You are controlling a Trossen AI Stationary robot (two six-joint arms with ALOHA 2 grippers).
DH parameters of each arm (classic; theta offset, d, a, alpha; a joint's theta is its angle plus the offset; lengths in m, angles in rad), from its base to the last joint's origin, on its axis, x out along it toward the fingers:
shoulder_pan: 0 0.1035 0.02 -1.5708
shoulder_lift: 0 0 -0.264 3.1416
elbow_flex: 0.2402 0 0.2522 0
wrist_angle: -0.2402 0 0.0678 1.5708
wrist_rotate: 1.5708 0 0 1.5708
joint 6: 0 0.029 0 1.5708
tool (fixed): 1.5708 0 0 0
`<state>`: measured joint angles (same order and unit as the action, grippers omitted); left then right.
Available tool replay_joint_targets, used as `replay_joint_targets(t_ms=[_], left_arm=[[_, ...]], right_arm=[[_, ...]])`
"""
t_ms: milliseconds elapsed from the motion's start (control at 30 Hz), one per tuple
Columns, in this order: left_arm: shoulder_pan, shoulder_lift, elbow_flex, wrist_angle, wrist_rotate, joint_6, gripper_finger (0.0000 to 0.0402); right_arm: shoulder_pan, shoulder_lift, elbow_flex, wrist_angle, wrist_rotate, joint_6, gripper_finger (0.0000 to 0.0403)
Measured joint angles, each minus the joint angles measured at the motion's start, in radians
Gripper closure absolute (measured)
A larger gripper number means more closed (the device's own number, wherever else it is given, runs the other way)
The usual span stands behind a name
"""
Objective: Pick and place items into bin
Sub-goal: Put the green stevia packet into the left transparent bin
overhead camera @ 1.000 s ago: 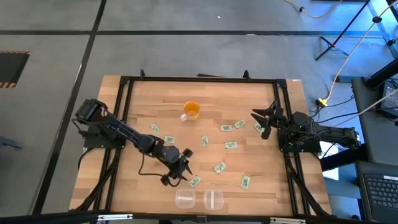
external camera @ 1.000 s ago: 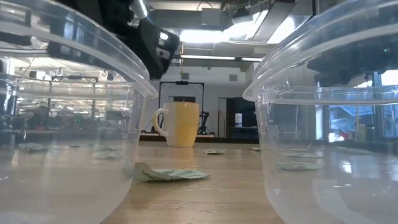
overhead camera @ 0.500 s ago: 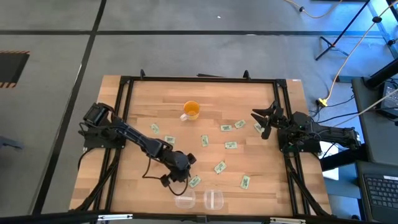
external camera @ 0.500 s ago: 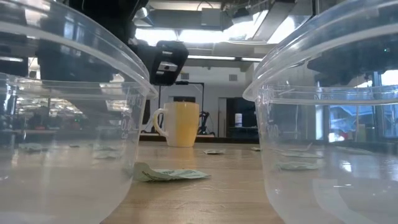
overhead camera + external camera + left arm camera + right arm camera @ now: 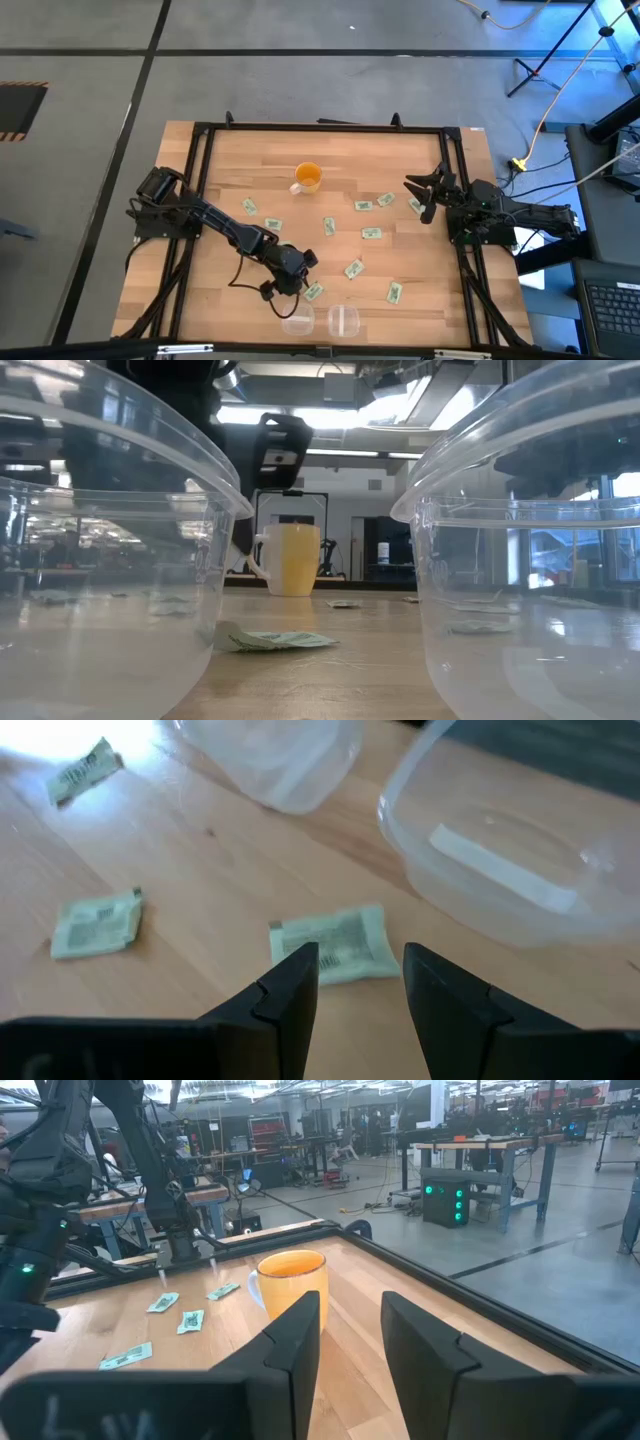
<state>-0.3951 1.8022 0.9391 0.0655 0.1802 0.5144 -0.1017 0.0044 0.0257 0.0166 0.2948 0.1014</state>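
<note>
High view shows the left pincer (image 5: 296, 287) low over the front of the table (image 5: 230, 290), just beside a packet (image 5: 313, 292) and near the two clear bins (image 5: 297, 321) at the front edge. Left wrist view shows its fingers (image 5: 285, 995) spread apart and empty, poised over that packet (image 5: 336, 944), which lies flat on the wood just beside a bin (image 5: 505, 870). More packets (image 5: 371, 233) lie scattered across the middle of the table, near an orange cup (image 5: 307, 178). The right pincer (image 5: 424, 194) waits at the table's right edge, fingers released and holding nothing.
</note>
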Motion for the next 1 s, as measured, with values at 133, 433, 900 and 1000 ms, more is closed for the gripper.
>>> replay_joint_targets(t_ms=[133, 433, 900, 1000], left_arm=[[0.002, 0.016, 0.0, 0.034, 0.001, 0.005, 0.0258], [0.018, 0.079, -0.001, 0.092, -0.003, 0.032, 0.0258], [0.016, 0.119, -0.001, 0.118, 0.02, 0.045, 0.0258], [0.016, 0.119, -0.001, 0.118, 0.022, 0.038, 0.0258]], right_arm=[[0.0, 0.0, 0.0, 0.0, 0.0, 0.0, 0.029], [0.0, 0.0, 0.0, 0.0, 0.0, -0.002, 0.029], [0.0, 0.002, 0.0, 0.0, 0.0, 0.0, 0.029], [0.0, 0.002, 0.0, 0.0, 0.0, 0.0, 0.029]])
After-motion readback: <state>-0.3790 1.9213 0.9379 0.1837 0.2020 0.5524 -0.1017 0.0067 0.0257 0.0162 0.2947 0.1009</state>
